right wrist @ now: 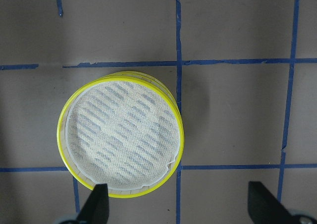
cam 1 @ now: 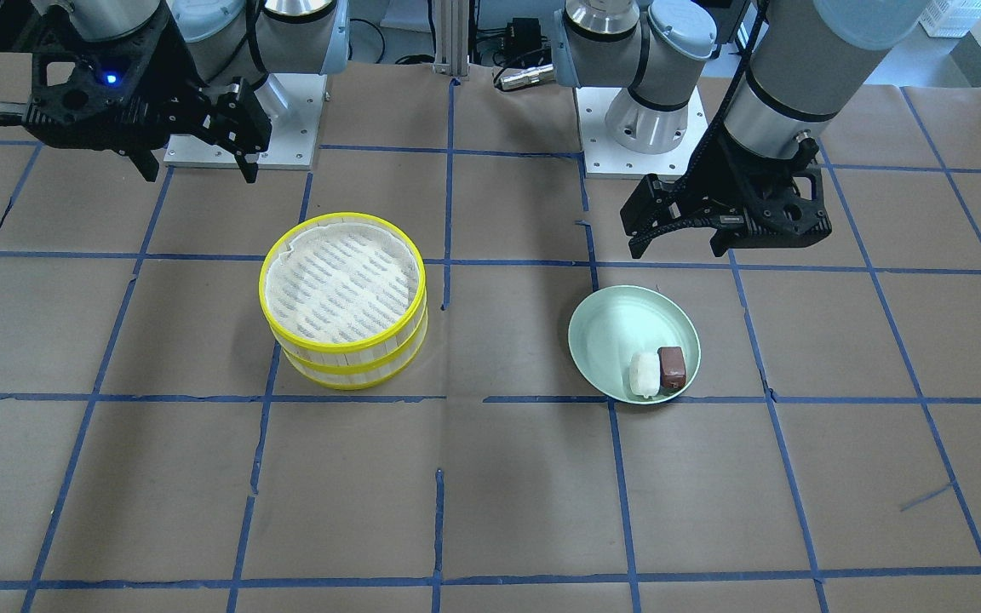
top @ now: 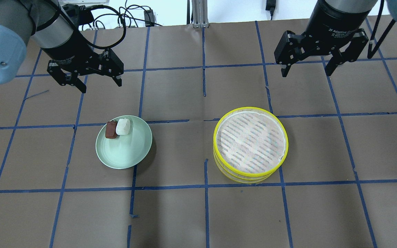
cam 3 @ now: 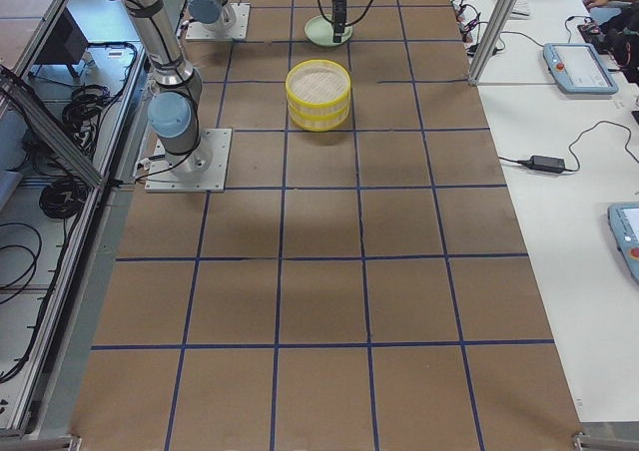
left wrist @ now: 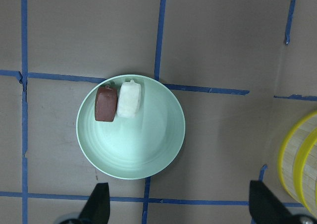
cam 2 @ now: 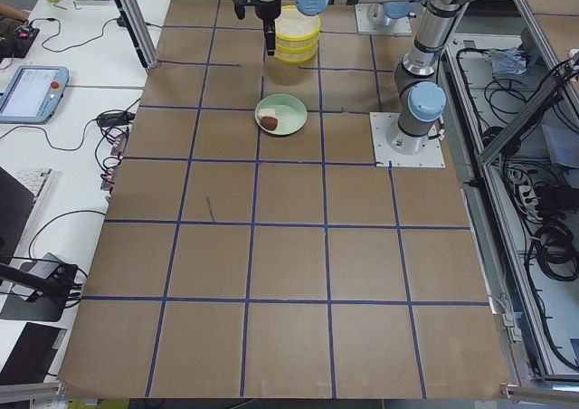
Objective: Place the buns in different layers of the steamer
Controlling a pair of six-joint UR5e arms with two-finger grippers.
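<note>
A white bun (top: 123, 126) and a reddish-brown bun (top: 111, 130) lie side by side at the far rim of a pale green plate (top: 129, 151); both show in the left wrist view, white (left wrist: 130, 99) and brown (left wrist: 106, 104). Two yellow-rimmed steamer layers (top: 250, 144) stand stacked, the top liner (right wrist: 121, 135) bare. My left gripper (top: 98, 82) is open and empty, high above the table just beyond the plate. My right gripper (top: 307, 70) is open and empty, high beyond the steamer.
The table (top: 198, 213) is brown paper with a blue tape grid. Arm bases (cam 1: 644, 128) sit at the robot's side. Monitors and cables lie off the table's ends in the side views.
</note>
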